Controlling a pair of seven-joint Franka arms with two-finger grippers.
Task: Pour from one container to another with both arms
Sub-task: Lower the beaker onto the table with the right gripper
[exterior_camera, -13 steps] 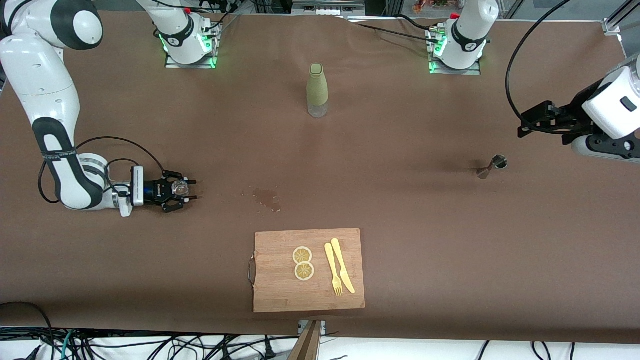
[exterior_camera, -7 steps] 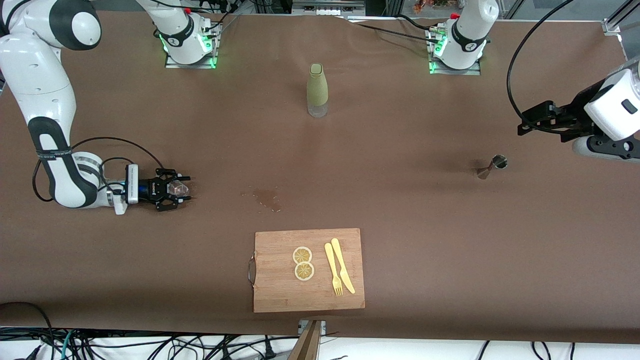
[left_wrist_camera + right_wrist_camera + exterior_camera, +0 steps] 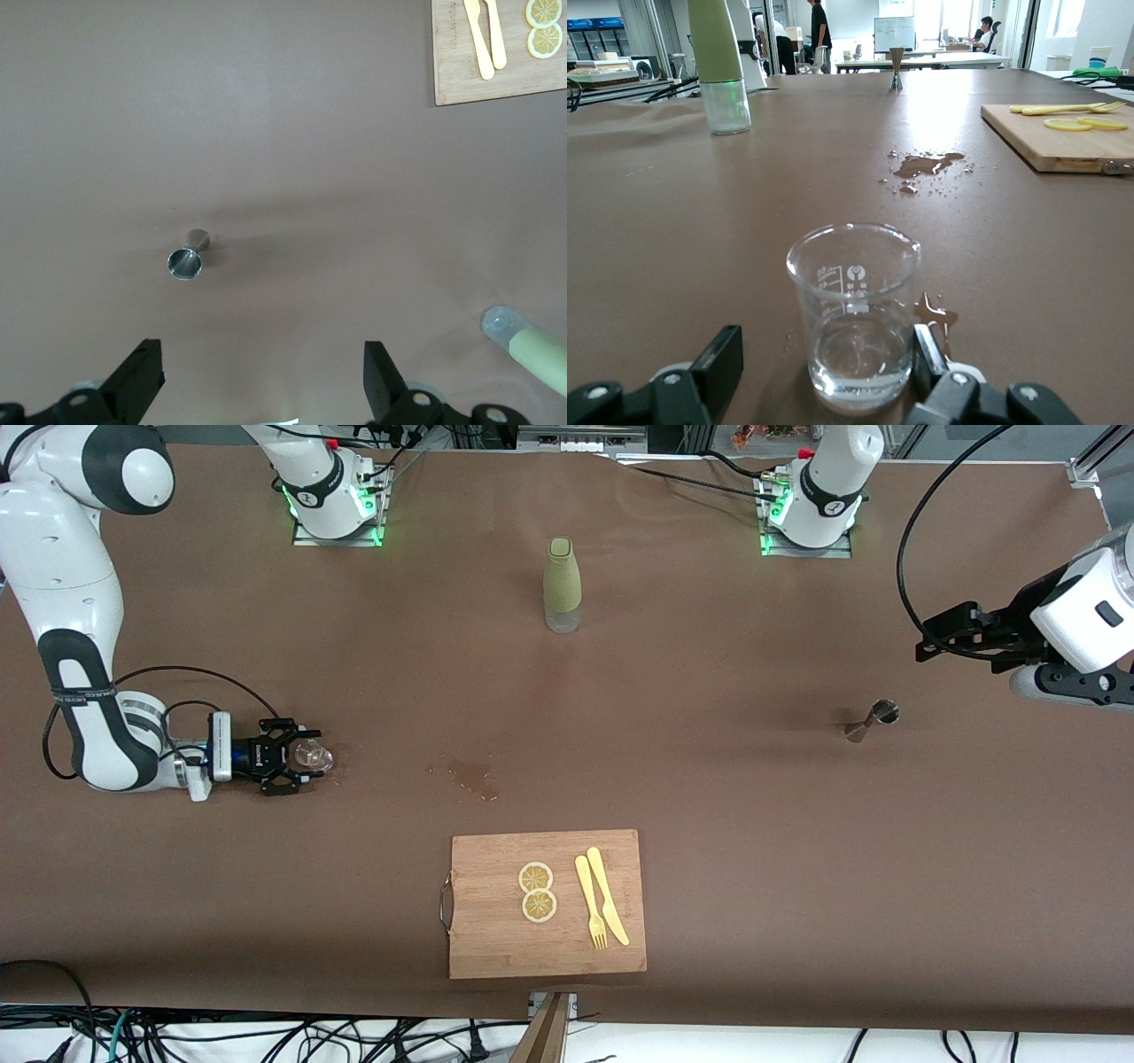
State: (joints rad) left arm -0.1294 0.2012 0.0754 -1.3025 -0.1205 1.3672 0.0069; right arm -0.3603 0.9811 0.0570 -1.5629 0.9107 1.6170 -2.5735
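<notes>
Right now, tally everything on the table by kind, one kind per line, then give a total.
Bottle: 1
Glass beaker: 1
Metal jigger: 1
Cutting board: 1
Lemon slices: 2
Fork: 1
Knife: 1
Total: 8

A robotics lab: 2 arms bolted to a brown-covered table (image 3: 709,797), open-plan office desks (image 3: 939,62) nearby.
</notes>
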